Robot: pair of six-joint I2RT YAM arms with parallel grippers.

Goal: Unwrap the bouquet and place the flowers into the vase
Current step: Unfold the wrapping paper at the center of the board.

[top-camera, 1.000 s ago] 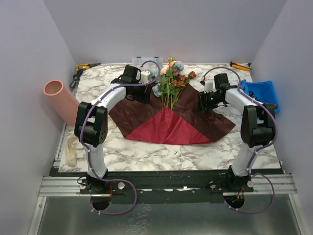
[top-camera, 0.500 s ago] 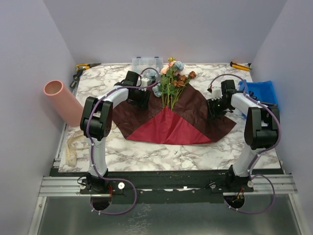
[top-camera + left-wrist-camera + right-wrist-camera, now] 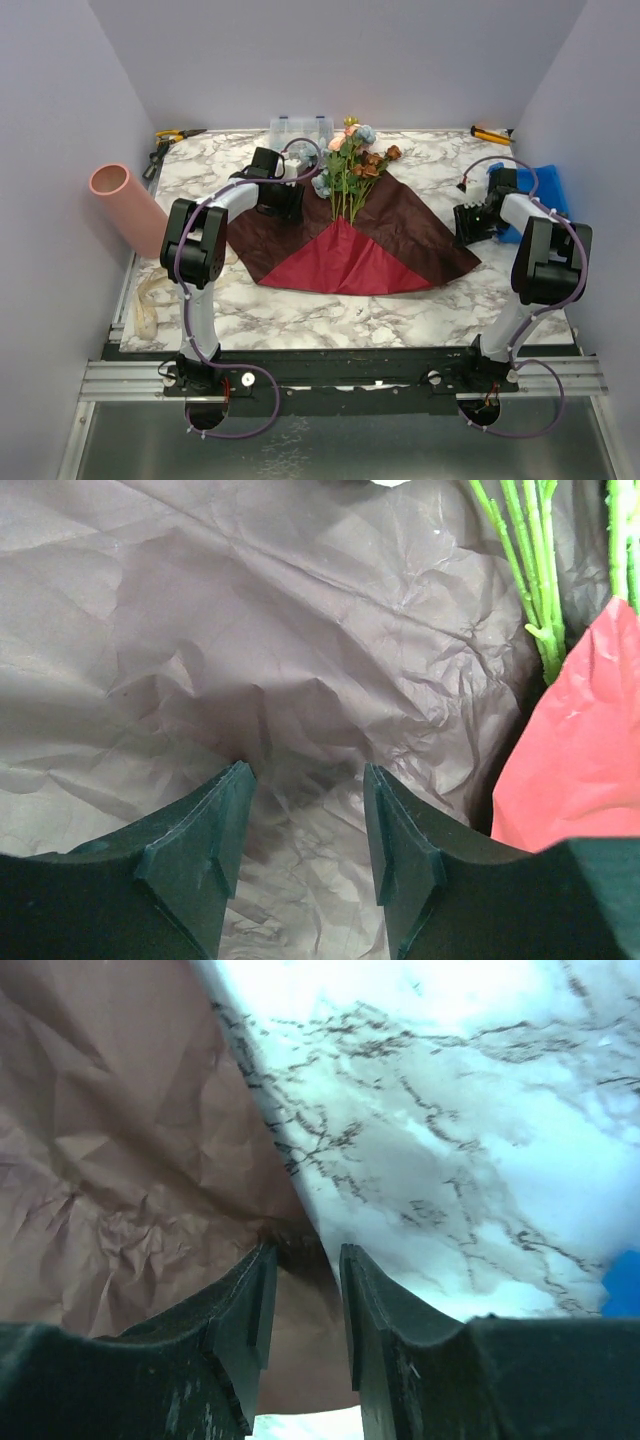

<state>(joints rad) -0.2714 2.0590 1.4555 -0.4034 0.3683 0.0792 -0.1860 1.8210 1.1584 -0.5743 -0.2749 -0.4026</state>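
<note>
Left end effector (image 3: 305, 775) apart over sheet (image 3: 300, 630); right end effector (image 3: 306, 1252) apart, straddling sheet edge.

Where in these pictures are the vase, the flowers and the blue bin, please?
vase (image 3: 138, 218), top external view, on the middle of the tube's side.
flowers (image 3: 350, 172), top external view, on the middle of the bunch.
blue bin (image 3: 550, 182), top external view, on its bare blue wall.

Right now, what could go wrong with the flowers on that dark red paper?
The right gripper straddles the edge of the dark maroon paper sheet; a tug could drag the green-stemmed flowers lying on it. The salmon-pink cylinder vase stands upright off to the left, ready for stems.
</note>
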